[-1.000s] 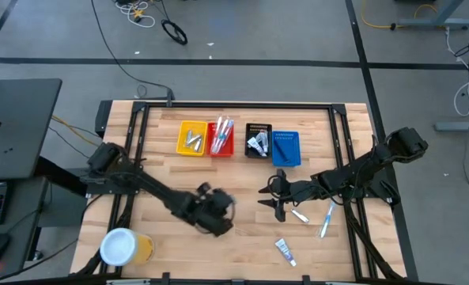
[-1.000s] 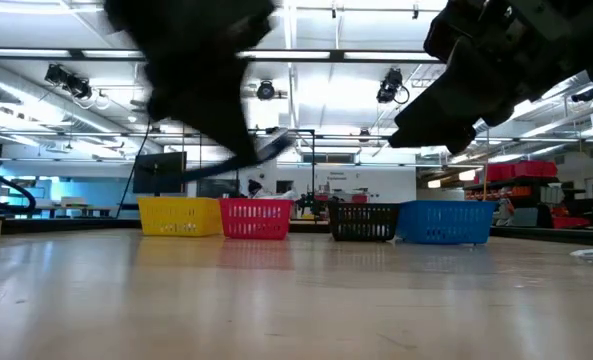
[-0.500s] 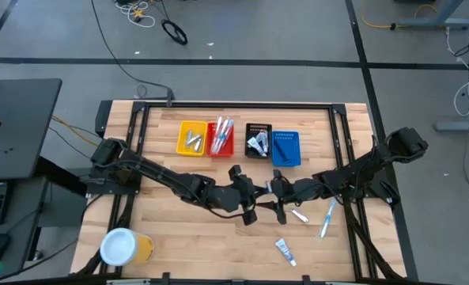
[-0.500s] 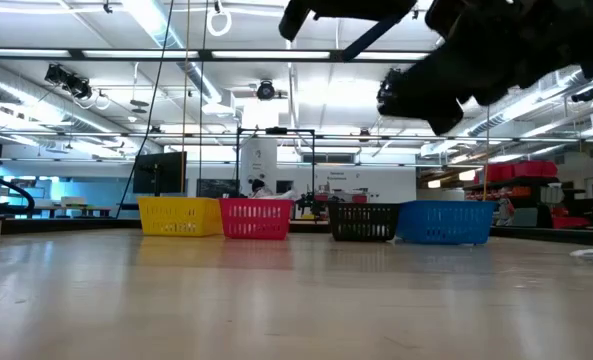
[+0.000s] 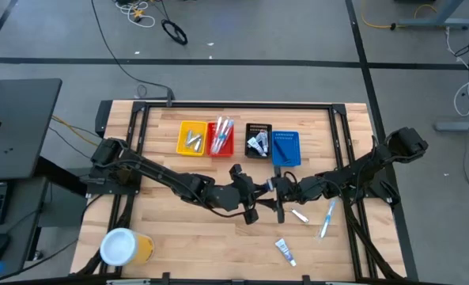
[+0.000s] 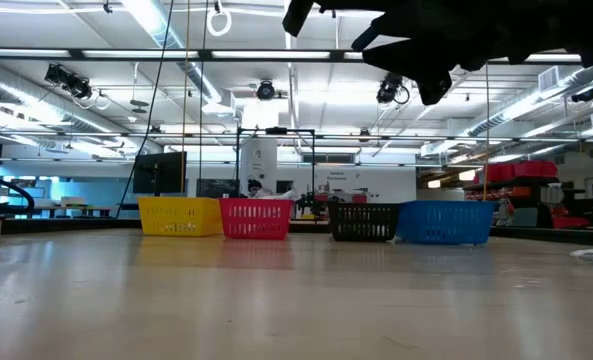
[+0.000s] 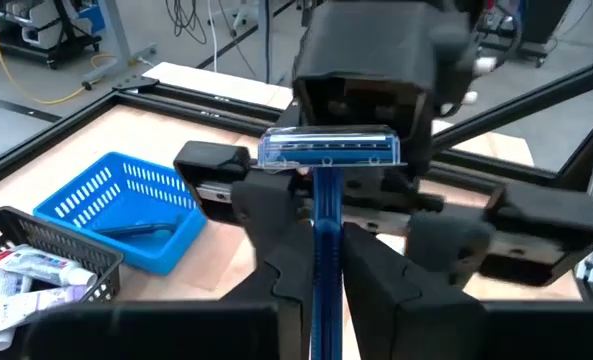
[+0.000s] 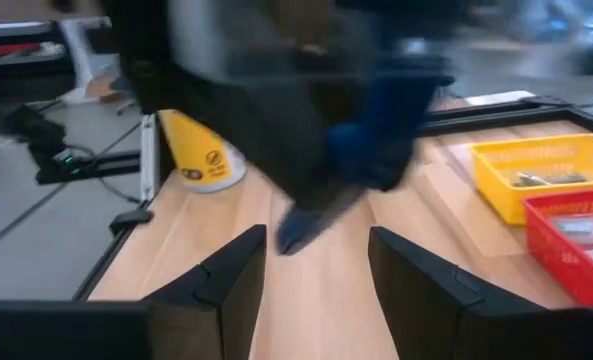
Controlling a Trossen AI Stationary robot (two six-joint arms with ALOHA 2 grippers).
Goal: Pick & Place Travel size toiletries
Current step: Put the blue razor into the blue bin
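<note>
A blue razor with a pale head is held by the black left gripper. Yellow, red, black and blue bins are seen beyond it.

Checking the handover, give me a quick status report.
Left gripper shut on blue razor, mid-table. Right gripper open, facing it, close. Razor between them.

Left end effector clamped and right end effector half open meet mid-table.

Bright, even overhead light; ceiling strip lights glare toward 11 o'clock; right wrist view heavily motion-blurred; shadows faint.
</note>
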